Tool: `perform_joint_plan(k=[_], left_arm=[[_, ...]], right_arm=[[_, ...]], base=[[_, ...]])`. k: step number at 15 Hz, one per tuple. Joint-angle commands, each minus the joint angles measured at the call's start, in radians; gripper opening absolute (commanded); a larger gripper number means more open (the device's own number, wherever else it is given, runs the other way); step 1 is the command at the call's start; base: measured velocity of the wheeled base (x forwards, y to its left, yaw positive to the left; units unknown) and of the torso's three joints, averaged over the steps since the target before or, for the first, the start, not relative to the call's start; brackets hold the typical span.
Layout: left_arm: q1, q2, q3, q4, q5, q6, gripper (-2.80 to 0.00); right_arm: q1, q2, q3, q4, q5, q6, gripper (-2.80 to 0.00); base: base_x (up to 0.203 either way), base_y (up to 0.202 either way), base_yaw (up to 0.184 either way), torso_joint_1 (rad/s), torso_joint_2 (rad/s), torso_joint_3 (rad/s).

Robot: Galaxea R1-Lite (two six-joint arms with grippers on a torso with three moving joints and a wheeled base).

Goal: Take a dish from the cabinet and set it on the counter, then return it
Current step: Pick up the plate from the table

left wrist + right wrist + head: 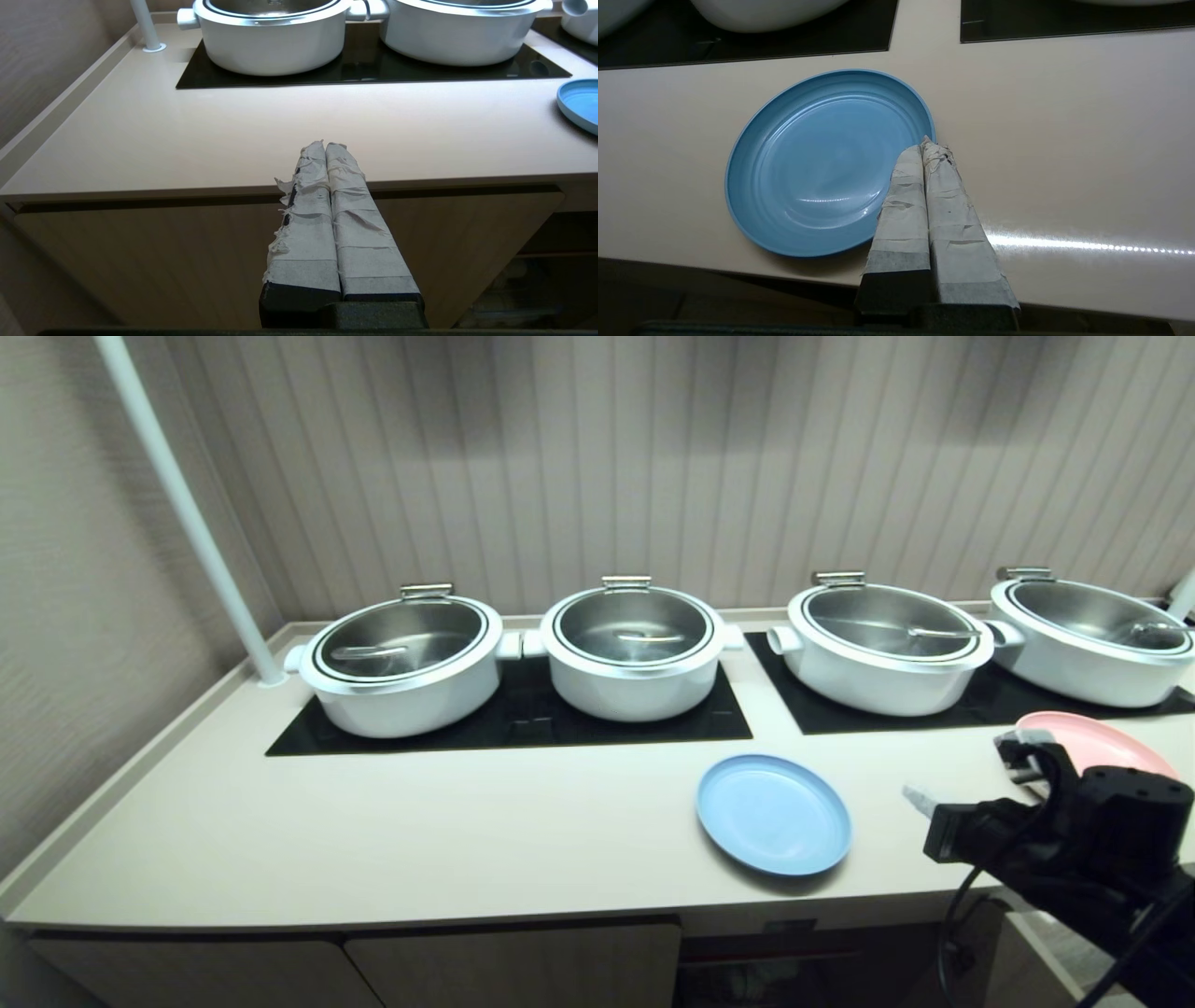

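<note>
We see the blue plate (773,814) lying flat on the cream worktop (420,821), close to its front edge and in front of the gap between the two black cooktop panels (523,714). No brand, label or writing can be read on the plate or on anything around it.

The right pincer (928,143) hangs above the worktop just to the right of the plate. In the right wrist view its tips line up with the plate's right rim, but in the head view the pincer (920,798) stands clear of the plate, with bare worktop between them. Its two taped fingers (952,210) are pressed together with nothing between them, and we see no contact with the plate.

The left pincer (324,147) is in front of the worktop's front edge, well to the left of the plate, its taped fingers also pressed together and holding nothing.

Behind the plate, four white pots with glass lids (401,663) sit on the cooktop panels. A pink plate (1102,739) lies on the worktop at the far right, behind the right arm. A white pole (187,509) rises from the worktop's back left corner. Below the worktop we see plain beige cabinet doors (187,261).
</note>
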Motion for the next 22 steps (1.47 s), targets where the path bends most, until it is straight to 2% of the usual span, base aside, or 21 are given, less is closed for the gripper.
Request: perform_joint_plan(k=[1, 4, 7, 10, 13, 15, 17, 22], left_arm=[[0.000, 0.000, 0.000, 0.000, 0.000, 0.000, -2.80], [0.000, 0.000, 0.000, 0.000, 0.000, 0.000, -2.80], [0.000, 0.000, 0.000, 0.000, 0.000, 0.000, -2.80], [0.000, 0.000, 0.000, 0.000, 0.002, 0.000, -2.80], [0.000, 0.000, 0.000, 0.000, 0.000, 0.000, -2.80], [0.000, 0.000, 0.000, 0.000, 0.001, 0.000, -2.80], [0.000, 0.000, 0.000, 0.000, 0.002, 0.000, -2.80], [0.000, 0.000, 0.000, 0.000, 0.000, 0.000, -2.80]], right_arm=[[0.000, -0.110, 0.082, -0.047, 0.000, 0.001, -2.80], [-0.001, -0.251, 0.181, -0.038, -0.012, -0.002, -2.80], [-0.001, -0.413, 0.191, 0.027, -0.100, -0.057, -2.80], [-0.005, -0.639, 0.192, 0.155, -0.125, -0.114, -2.80], [-0.050, -0.880, 0.193, 0.320, -0.132, -0.147, -2.80], [-0.064, -1.073, 0.193, 0.482, -0.132, -0.170, -2.80], [-0.070, -1.301, 0.188, 0.703, -0.126, -0.195, -2.80], [-0.063, -1.889, 0.152, 1.409, -0.098, -0.215, -2.80]], base=[[0.000, 0.000, 0.000, 0.000, 0.00, 0.000], [0.000, 0.000, 0.000, 0.000, 0.00, 0.000], [0.000, 0.000, 0.000, 0.000, 0.00, 0.000], [0.000, 0.000, 0.000, 0.000, 0.00, 0.000], [0.000, 0.000, 0.000, 0.000, 0.00, 0.000], [0.000, 0.000, 0.000, 0.000, 0.00, 0.000], [0.000, 0.000, 0.000, 0.000, 0.00, 0.000], [0.000, 0.000, 0.000, 0.000, 0.00, 0.000]])
